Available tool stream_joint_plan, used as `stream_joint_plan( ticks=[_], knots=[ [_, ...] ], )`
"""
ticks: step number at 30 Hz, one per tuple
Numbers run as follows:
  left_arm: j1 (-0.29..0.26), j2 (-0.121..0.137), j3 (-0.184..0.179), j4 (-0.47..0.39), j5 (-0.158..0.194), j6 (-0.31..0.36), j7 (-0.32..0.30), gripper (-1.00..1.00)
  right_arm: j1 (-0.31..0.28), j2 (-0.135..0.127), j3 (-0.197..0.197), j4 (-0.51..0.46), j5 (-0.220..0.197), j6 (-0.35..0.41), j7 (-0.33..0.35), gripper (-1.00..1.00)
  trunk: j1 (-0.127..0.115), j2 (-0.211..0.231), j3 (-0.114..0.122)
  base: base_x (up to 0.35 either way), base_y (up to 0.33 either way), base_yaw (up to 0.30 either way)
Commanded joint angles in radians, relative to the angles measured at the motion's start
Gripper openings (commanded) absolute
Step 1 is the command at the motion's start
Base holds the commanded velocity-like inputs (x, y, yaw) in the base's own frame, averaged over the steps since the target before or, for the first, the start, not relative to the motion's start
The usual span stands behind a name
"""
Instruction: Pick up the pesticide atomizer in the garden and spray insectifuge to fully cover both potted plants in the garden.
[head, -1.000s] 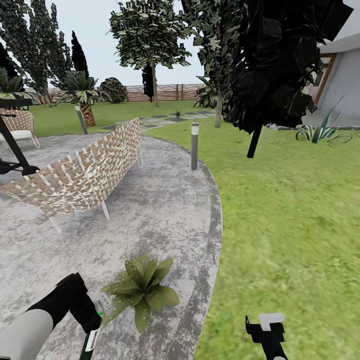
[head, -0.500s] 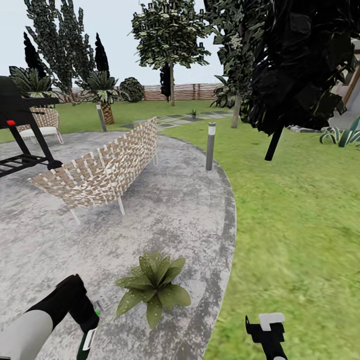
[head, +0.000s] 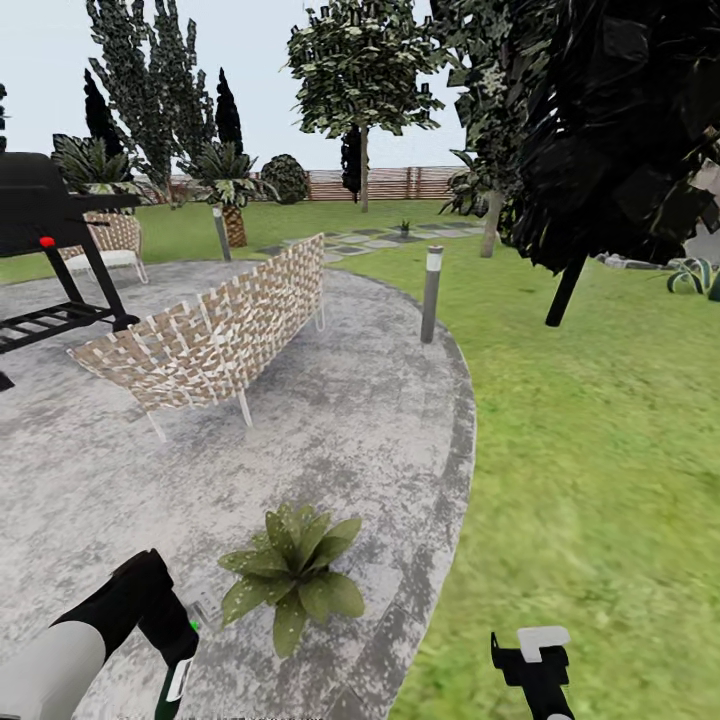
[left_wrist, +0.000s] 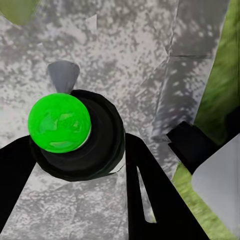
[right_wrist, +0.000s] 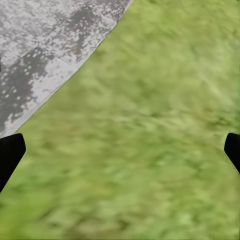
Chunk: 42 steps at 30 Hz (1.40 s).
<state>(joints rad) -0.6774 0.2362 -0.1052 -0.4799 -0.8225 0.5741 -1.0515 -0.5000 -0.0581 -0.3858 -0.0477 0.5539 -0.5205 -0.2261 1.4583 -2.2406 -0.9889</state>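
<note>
Grey gravel patio, potted plant (leafy rosette), left jaws pinching pesticide atomizer, right jaws spread.

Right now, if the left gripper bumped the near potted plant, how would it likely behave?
The plant would probably flex, not break: its leaves are broad, spread low and look soft. It seems unlikely to tip, since it sits as a low, wide rosette on flat gravel. It may slide, its pot being hidden and apparently small.

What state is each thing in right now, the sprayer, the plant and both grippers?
pesticide atomizer: held between the left jaws, over the gravel patio.
potted plant: upright on the patio, beside the atomizer.
left gripper: shut on the atomizer.
right gripper: jaws wide apart, empty, over grass.
</note>
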Motion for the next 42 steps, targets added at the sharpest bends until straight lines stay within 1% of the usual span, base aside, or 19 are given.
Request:
stream_joint_plan(
  ticks=[1, 7, 23, 35, 39, 40, 42],
  knots=[
    [-0.001, 0.0, -0.004, -0.002, -0.002, 0.008, -0.006, -1.0, 0.0, 0.0, -0.005, 0.001, 0.011, -0.003, -0.005, 1.0, 0.0, 0.0, -0.001, 0.0, -0.272, 0.276],
    [-0.001, -0.002, -0.004, -0.002, -0.001, 0.008, -0.004, -1.0, 0.001, 0.0, -0.005, 0.0, 0.011, -0.003, -0.005, 1.0, 0.0, 0.0, -0.001, -0.031, -0.272, 0.235],
    [-0.001, -0.002, -0.003, -0.002, -0.001, 0.009, -0.004, -1.0, 0.003, 0.0, -0.005, 0.0, 0.011, -0.003, -0.005, 1.0, 0.0, 0.0, -0.001, 0.091, -0.272, 0.022],
    [-0.001, -0.004, -0.004, -0.001, -0.002, 0.009, -0.005, -1.0, 0.005, 0.0, -0.005, 0.0, 0.011, -0.003, -0.006, 1.0, 0.0, 0.0, -0.001, -0.172, -0.223, 0.266],
    [0.0, -0.003, -0.004, 0.001, -0.005, 0.009, -0.004, -1.0, 0.005, -0.001, -0.005, 0.0, 0.01, -0.003, -0.005, 1.0, 0.0, 0.0, -0.001, -0.021, -0.027, 0.057],
    [0.0, -0.002, -0.004, 0.001, -0.006, 0.009, -0.001, -1.0, 0.005, -0.001, -0.005, 0.0, 0.01, -0.003, -0.004, 1.0, 0.0, 0.0, -0.001, -0.002, -0.003, 0.006],
    [0.001, 0.0, -0.004, 0.002, -0.007, 0.01, 0.043, -1.0, 0.005, -0.002, -0.005, 0.0, 0.011, -0.003, -0.004, 1.0, 0.0, 0.0, -0.001, -0.001, -0.001, 0.002]
  ],
)
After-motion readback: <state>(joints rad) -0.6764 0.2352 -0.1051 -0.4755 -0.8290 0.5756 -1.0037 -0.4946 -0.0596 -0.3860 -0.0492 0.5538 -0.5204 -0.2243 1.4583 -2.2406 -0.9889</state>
